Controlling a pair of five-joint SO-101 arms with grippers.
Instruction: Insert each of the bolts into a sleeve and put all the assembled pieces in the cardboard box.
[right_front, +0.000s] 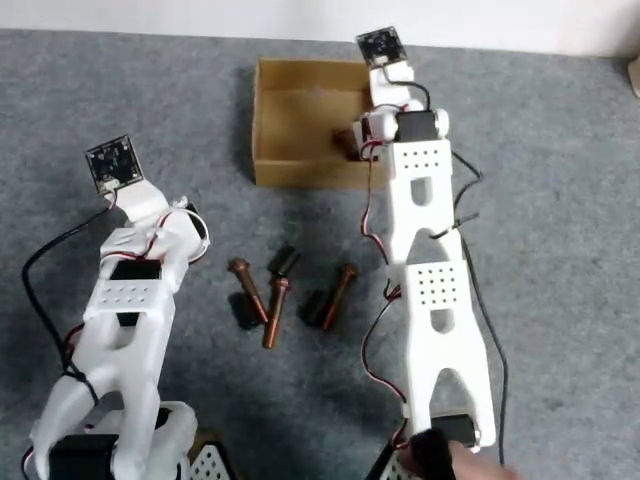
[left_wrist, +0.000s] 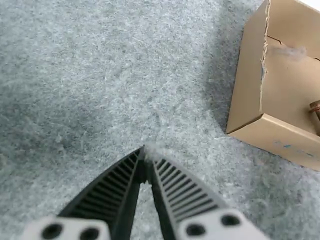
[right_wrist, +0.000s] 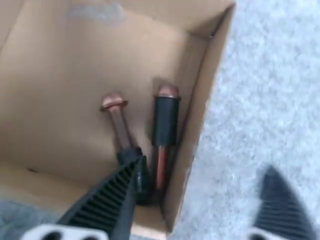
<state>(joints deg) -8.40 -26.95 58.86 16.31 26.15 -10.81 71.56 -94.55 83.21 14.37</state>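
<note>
Bolts (right_wrist: 117, 125), two of them, are lying in the cardboard box (right_wrist: 50, 75) under the right jaws, which are gaping apart astride the box's wall; both are wearing black sleeves (right_wrist: 165, 120). Left jaws are sitting pressed together over the grey bench (left_wrist: 75, 75) beside the box. Three loose bolts (right_front: 275, 310) and dark sleeves (right_front: 285, 262) are lying near the box.

Two bolts (right_wrist: 164, 120) lie against one wall of the cardboard box (right_front: 300, 172), leaving its remaining floor free.

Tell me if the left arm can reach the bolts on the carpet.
Probably yes. The bolts lie bare beside the left arm, and the right gripper is off at the box. The left gripper has its jaws shut, so they must open first.
</note>
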